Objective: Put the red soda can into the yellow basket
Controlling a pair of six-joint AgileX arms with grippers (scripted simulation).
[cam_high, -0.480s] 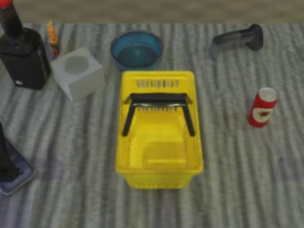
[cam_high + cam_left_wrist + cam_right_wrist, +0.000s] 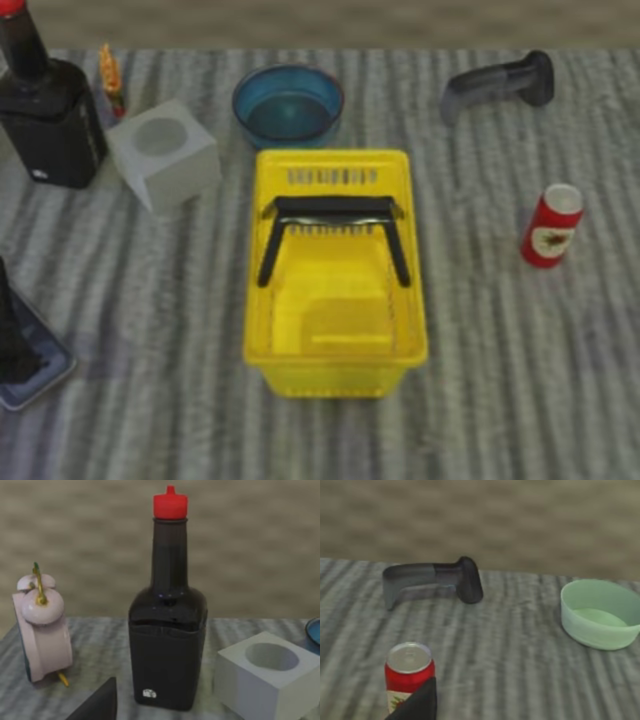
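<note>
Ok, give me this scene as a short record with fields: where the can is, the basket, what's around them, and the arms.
can: red soda can upright on the table's right side, apart from the basket
basket: yellow basket at centre, black handle folded across it, nothing inside
behind basket: blue bowl
far right: grey scanner
left side: dark bottle, white block
arms: a dark gripper fingertip shown in each wrist view

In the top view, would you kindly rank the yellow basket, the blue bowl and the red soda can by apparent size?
1. Yellow basket, by far the largest.
2. Blue bowl.
3. Red soda can, clearly the smallest.
</note>
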